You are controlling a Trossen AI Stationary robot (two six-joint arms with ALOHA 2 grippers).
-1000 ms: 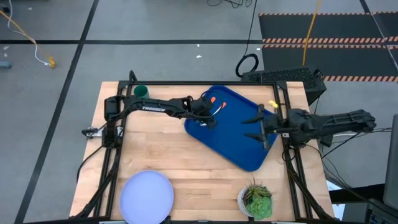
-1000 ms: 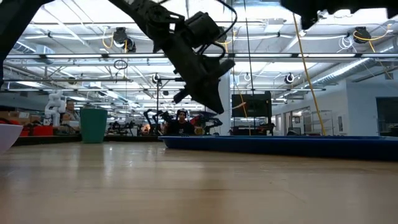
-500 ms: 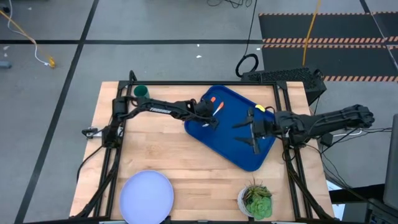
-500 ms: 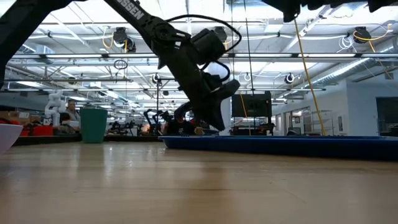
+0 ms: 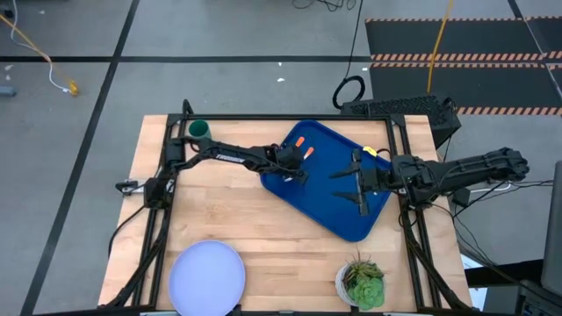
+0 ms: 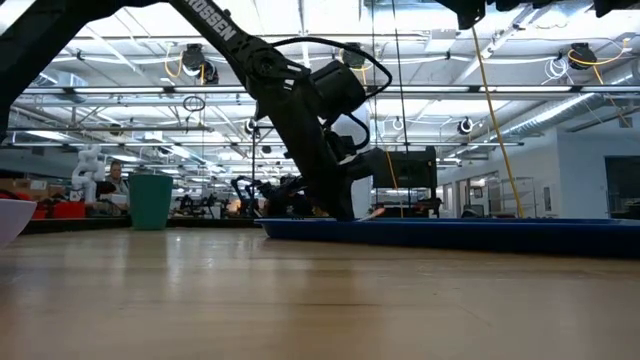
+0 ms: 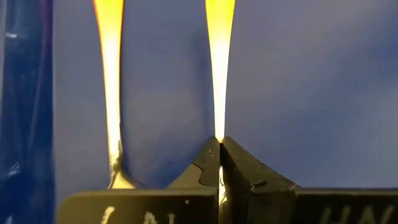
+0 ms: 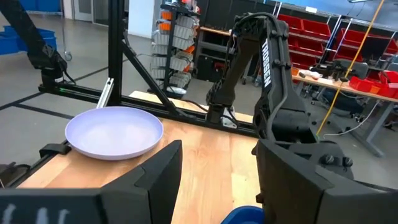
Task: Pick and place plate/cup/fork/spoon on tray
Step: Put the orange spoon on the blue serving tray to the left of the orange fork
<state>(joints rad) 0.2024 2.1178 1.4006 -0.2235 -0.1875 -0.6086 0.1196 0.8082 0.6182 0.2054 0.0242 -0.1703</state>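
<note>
The blue tray [image 5: 349,218] lies slantwise at the table's far right. Two orange-handled utensils lie side by side at its far left corner; which is the fork and which the spoon, I cannot tell. My left gripper [image 5: 291,164] is down at the tray and shut on one of them [image 7: 219,68]. The other [image 7: 111,81] lies on the tray floor beside it. My right gripper [image 5: 354,181] is open and empty above the tray's right part. The green cup [image 5: 199,129] stands at the far left corner. The pale plate [image 5: 206,276] rests at the near edge. My left gripper pinches the utensil between its two fingers where the orange handle narrows toward the metal end [image 7: 219,138]. The metal end is hidden between the fingers. The handle runs straight on beyond the fingertips, low over the tray floor [image 7: 311,93]; whether it rests there, I cannot tell.
A white pot with a green plant [image 5: 361,283] stands at the near right, close to the tray's near corner. Bare wood lies between the plate and the tray. The black frame rails run along the table's left, right and far edges.
My left gripper has gone down with the orange-handled utensil, from well above the tray to its floor. My right gripper has gone toward the table's left, in over the tray's right part, and then kept still.
</note>
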